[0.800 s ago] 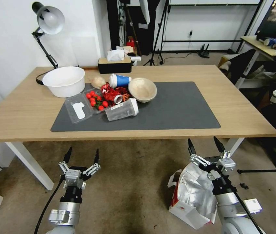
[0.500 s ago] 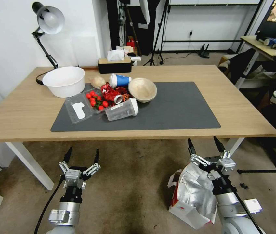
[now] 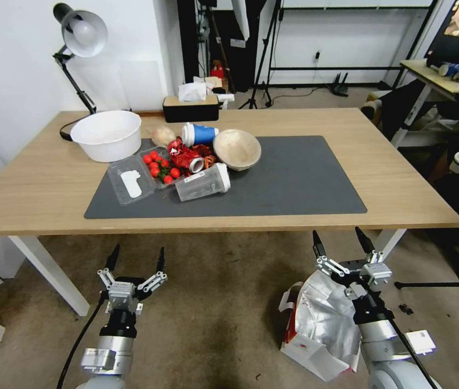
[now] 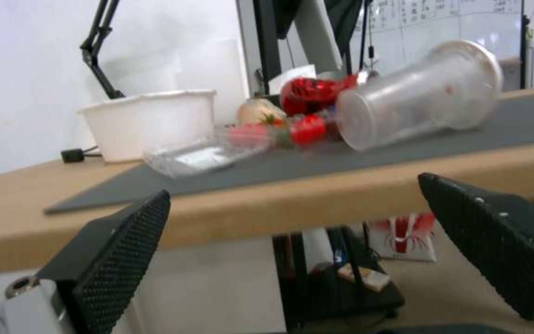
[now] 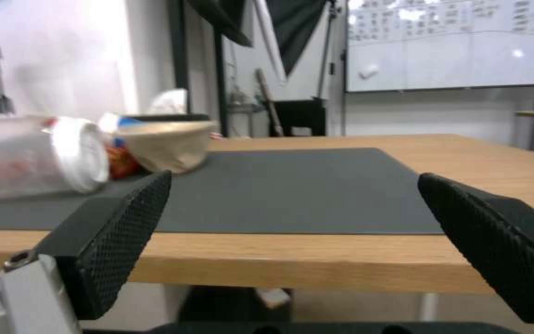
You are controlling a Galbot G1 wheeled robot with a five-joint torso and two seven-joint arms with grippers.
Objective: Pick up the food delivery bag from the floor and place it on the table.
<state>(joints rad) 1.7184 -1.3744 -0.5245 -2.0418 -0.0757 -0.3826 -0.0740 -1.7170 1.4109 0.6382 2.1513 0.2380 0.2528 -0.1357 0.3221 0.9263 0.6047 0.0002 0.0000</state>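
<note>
Your food delivery bag (image 3: 321, 319) sits untouched on the floor (image 3: 218, 302), foil mouth up, below the right gripper (image 3: 343, 243); both it and the left gripper (image 3: 136, 258) hover wide open, empty, short of the counter (image 3: 402, 183), likely staged for descent.

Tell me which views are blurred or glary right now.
Head view: sharp, edges bowed by the wide lens, bag's foil shiny. Left wrist view: soft throughout, clear cup and tomatoes smeared. Right wrist view: table fairly crisp, whiteboard washed out by glare.
</note>
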